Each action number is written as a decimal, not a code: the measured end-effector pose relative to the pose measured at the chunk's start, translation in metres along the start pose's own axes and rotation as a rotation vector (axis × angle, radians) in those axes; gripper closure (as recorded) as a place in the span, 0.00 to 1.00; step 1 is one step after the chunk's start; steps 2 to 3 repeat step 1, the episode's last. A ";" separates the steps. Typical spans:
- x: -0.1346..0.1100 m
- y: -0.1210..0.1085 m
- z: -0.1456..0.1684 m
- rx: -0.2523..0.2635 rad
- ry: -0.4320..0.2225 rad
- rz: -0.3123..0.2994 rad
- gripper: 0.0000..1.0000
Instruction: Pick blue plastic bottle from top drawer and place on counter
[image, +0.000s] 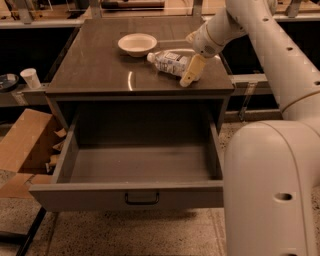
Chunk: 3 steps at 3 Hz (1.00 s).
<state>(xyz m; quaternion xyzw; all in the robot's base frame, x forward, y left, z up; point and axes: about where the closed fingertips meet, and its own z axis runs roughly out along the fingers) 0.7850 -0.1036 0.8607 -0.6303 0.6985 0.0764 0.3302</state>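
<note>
The blue plastic bottle (169, 62) lies on its side on the counter (95, 67), white cap pointing left toward the white bowl. My gripper (191, 54) is at the bottle's right end. One yellowish finger (192, 71) stands in front of the bottle and the other shows behind it, spread wider than the bottle, so the gripper is open. The top drawer (100, 197) is pulled fully out below the counter and nothing lies inside it.
A white bowl (137, 44) sits on the counter behind and left of the bottle. A paper cup (31, 77) stands on a ledge at the left. A cardboard box (25, 145) lies left of the drawer. My white arm and base (270, 190) fill the right side.
</note>
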 end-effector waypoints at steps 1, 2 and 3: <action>-0.022 0.017 -0.025 0.012 -0.072 -0.070 0.00; -0.022 0.017 -0.025 0.012 -0.072 -0.070 0.00; -0.022 0.017 -0.025 0.012 -0.072 -0.070 0.00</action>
